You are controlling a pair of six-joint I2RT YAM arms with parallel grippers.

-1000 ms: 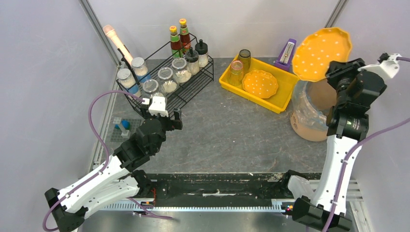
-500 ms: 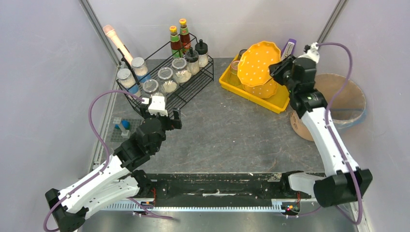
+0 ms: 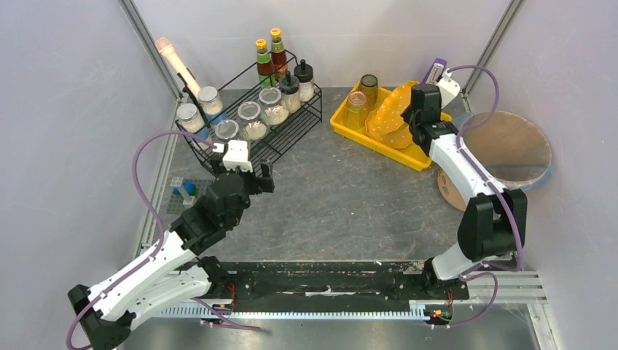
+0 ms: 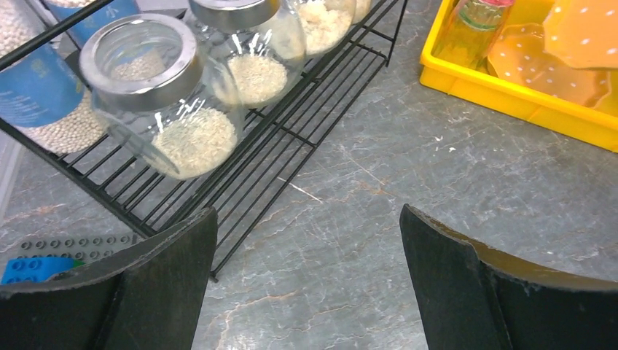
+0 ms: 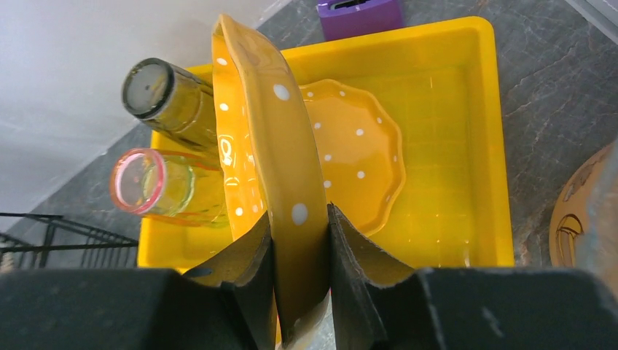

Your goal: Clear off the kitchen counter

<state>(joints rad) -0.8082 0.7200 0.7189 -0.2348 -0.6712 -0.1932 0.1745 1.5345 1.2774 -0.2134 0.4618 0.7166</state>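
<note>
1. Swung across from high over the round brown tub, the right arm now holds the orange-yellow, white-dotted scalloped plate low at the yellow plastic tray. A second ago the plate was well off to the side.
2. The right jaws pinch the plate by its rim, one on each face, and it stands almost on edge. Whether its lower edge already touches the tray I cannot tell.
3. Just beyond these jaws and to their right, a matching dotted plate lies flat in the tray. To their left are a pink-rimmed glass and a dark-rimmed amber glass, both close to the held plate.
4. The left jaws are spread wide and hold nothing, much where they were. A black wire rack of glass jars lies ahead and to their left.
5. Under both jaws is the kitchen counter, a dark-grey stone-look surface. It shows bare between the left jaws.
6. By my judgement this plate is nearly stowed. It still has to be laid down and released without knocking the glasses.
</note>
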